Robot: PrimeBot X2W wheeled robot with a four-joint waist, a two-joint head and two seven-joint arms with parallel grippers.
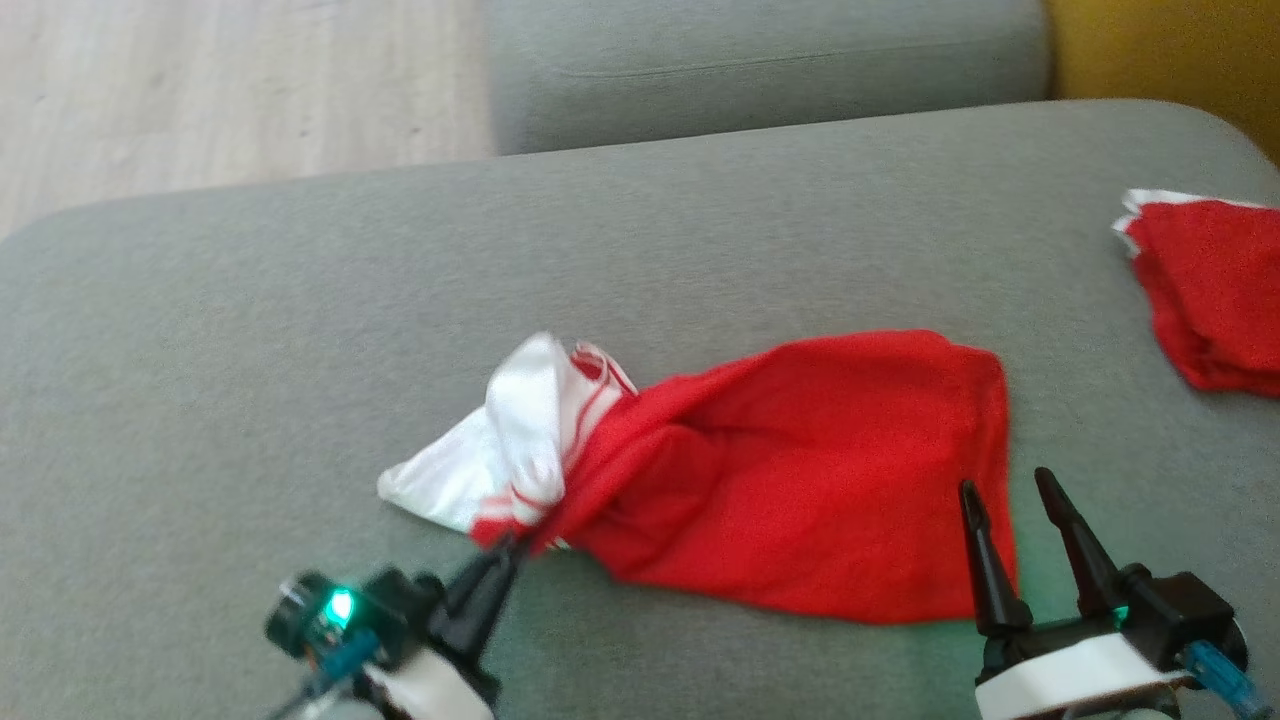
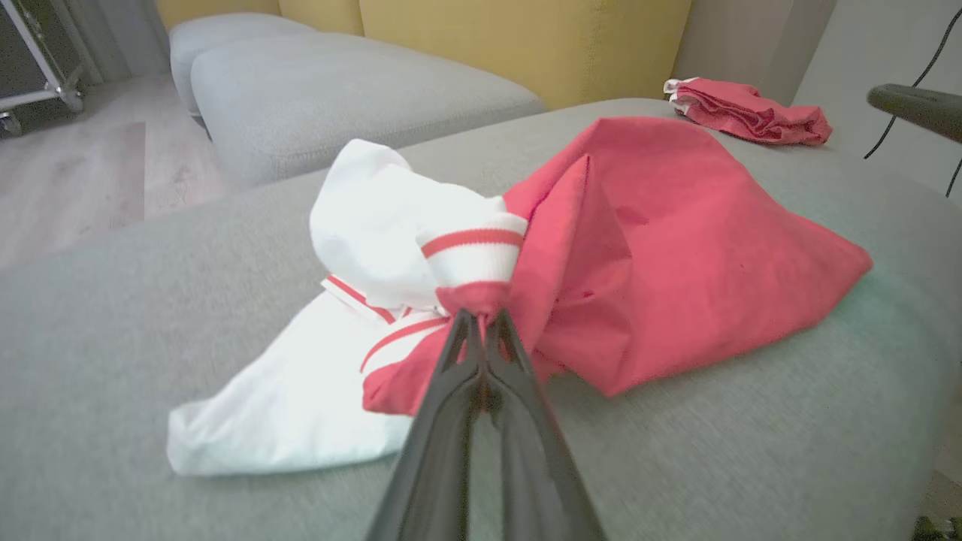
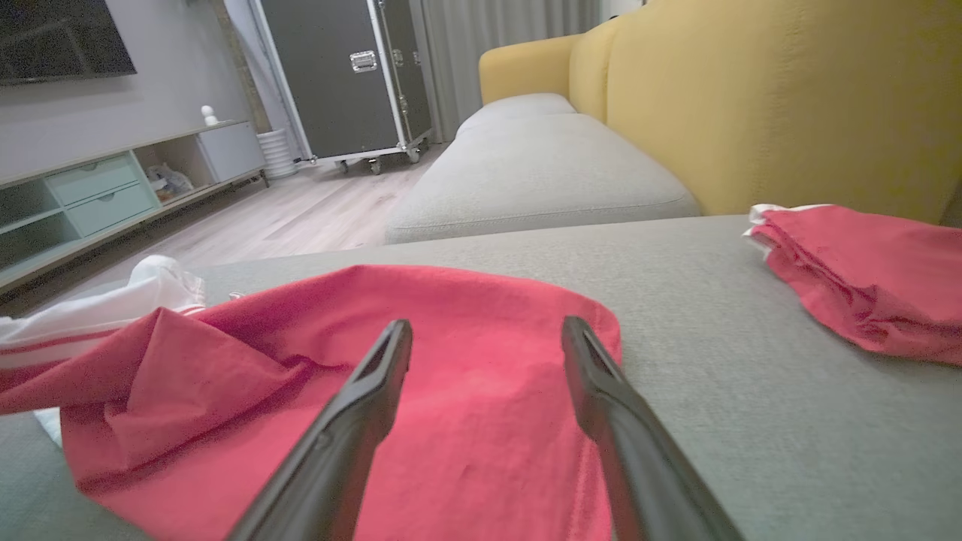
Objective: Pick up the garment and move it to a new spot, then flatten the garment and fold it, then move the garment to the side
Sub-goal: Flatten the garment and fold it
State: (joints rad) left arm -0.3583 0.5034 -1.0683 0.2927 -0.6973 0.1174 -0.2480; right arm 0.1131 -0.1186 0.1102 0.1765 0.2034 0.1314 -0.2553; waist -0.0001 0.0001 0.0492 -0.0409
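The garment (image 1: 790, 470) is a red shirt with white sleeves and red-striped cuffs, lying crumpled on the grey sofa cushion (image 1: 300, 330). My left gripper (image 1: 512, 545) is shut on a bunched red fold of the garment (image 2: 661, 248) beside a striped cuff, at its near left end. In the left wrist view the left gripper (image 2: 481, 319) pinches that cloth, lifting it into a peak. My right gripper (image 1: 1010, 485) stands open over the garment's right edge, with nothing between its fingers. The right wrist view has the right gripper (image 3: 488, 334) just above the red cloth (image 3: 421, 361).
A second red garment (image 1: 1215, 290) lies folded at the cushion's far right edge, also visible as a folded pile (image 3: 872, 278). Another grey cushion (image 1: 760, 60) sits behind, wooden floor (image 1: 200, 90) to the left, and a yellow sofa back (image 3: 789, 98) beyond.
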